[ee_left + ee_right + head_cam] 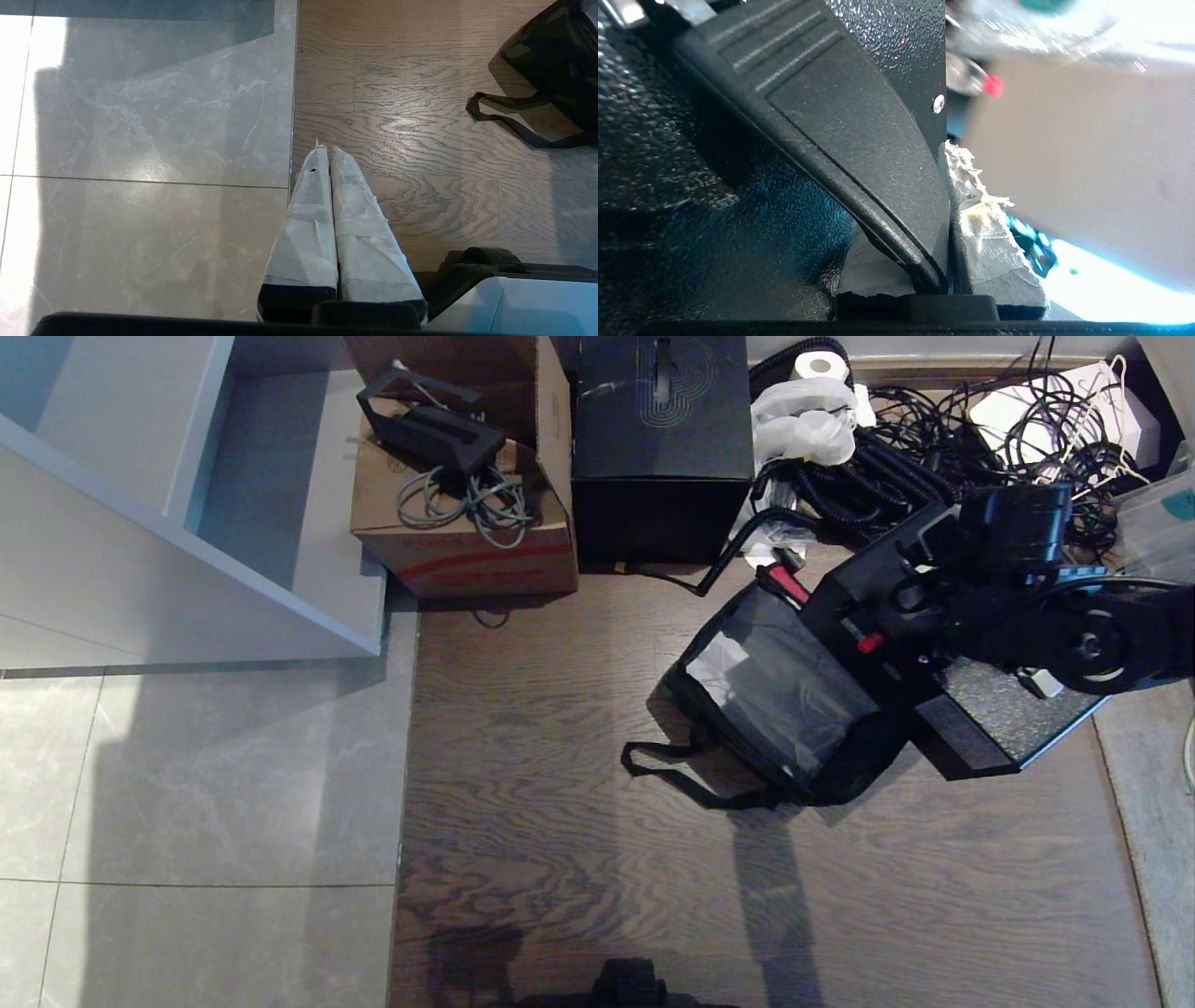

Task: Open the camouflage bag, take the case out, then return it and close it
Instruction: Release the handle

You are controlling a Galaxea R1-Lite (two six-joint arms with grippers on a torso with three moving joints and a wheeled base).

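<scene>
Camouflage bag (pixel 780 695): lies open on the wooden floor (pixel 560 803), grey lining showing, a black strap (pixel 681 775) trailing out toward the tiles; a strip of red shows at its far edge.

Case (pixel 1004 714): black, glittery, speckled; held tilted above the floor just beside the open bag, on the robot's right of it. Its black handle (pixel 831 126) with silver end is plain in the right wrist view.

Right gripper (pixel 924 261): taped fingers (pixel 990 238) clamped on the case's handle.

Left gripper (pixel 331 154): high, over the seam of tile and wood, well apart from the bag; fingers (pixel 355 224) pressed together, holding nothing.

Behind the bag: brown cardboard box (pixel 467 537) with cables on top, larger black box (pixel 663 439), a heap of black hoses and wires (pixel 934 457).
</scene>
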